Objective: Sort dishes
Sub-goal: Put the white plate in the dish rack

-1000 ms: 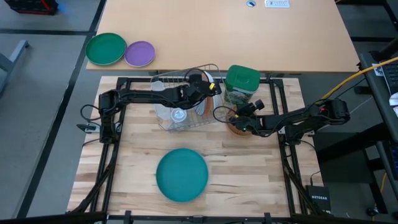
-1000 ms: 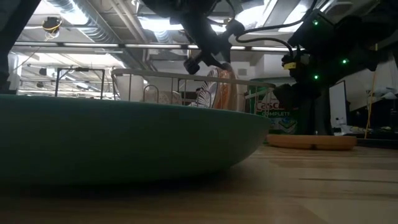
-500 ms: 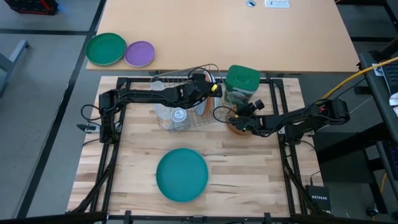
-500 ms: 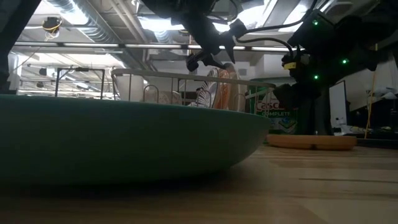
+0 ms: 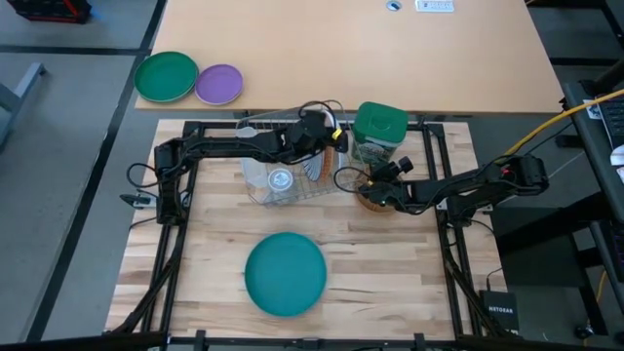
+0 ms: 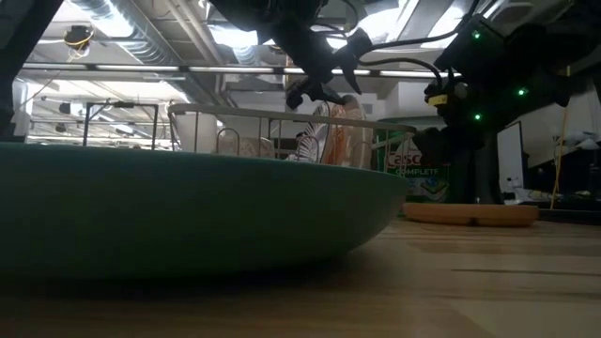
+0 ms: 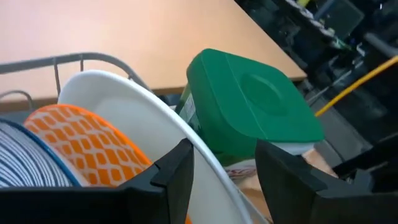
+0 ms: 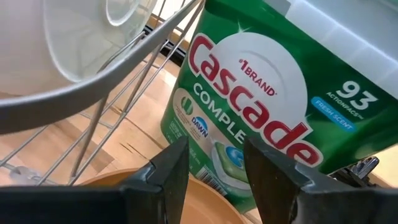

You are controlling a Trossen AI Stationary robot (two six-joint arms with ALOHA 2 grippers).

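A large teal plate (image 5: 285, 273) lies flat on the near part of the table and fills the low view (image 6: 188, 207). A striped plate (image 7: 25, 165), an orange plate (image 7: 81, 146) and a white plate (image 7: 137, 106) stand on edge in a wire rack (image 5: 255, 185). My left gripper (image 7: 224, 168) is open just above the rack, a finger on either side of the white plate's rim; it also shows in the high view (image 5: 330, 136). A brown plate (image 5: 375, 202) lies flat beside the green canister (image 5: 378, 132). My right gripper (image 8: 214, 168) is open, low over the brown plate (image 8: 155, 196). My right gripper stands low over the brown plate's rim (image 8: 205, 208), slanting down from the table's right side. I cannot tell whether a finger touches the plate. The plate lies flat on the table.
A clear glass item (image 5: 280, 179) sits in the rack's left part. A green plate (image 5: 166, 76) and a purple plate (image 5: 218, 84) lie on the desk beyond the far edge. Bare wood lies on either side of the teal plate.
My left gripper has opened wider, staying at the white plate in the rack. The plates have stayed on edge in the rack.
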